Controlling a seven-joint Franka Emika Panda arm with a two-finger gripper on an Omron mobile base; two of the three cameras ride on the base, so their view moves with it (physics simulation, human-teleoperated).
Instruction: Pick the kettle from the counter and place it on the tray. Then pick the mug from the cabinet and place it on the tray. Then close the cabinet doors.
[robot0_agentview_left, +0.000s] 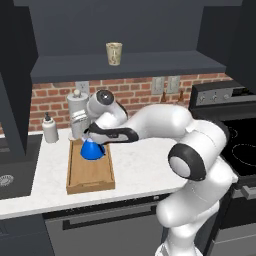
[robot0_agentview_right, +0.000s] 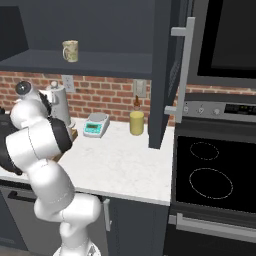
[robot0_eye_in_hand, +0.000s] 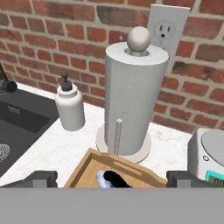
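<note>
Directly below the hand camera sits the kettle (robot0_eye_in_hand: 111, 178), its black knob and a sliver of blue showing between the two finger tips of the gripper (robot0_eye_in_hand: 110, 180), which stand wide to either side of it. From the left base view the kettle (robot0_agentview_left: 92, 149) rests at the far end of the tray (robot0_agentview_left: 90, 176), with the hand hovering just over it; whether the fingers touch the handle cannot be told. Left to right along the counter (robot0_agentview_left: 140, 170) stand a soap bottle (robot0_eye_in_hand: 70, 108), a grey paper-towel roll (robot0_eye_in_hand: 133, 98) and a small scale (robot0_agentview_right: 96, 124). The mug (robot0_agentview_left: 114, 53) stands on the cabinet shelf (robot0_agentview_left: 135, 65), well above and slightly right of the gripper. The next reach likely goes upward. One cabinet door (robot0_agentview_right: 167, 75) hangs open on the right.
</note>
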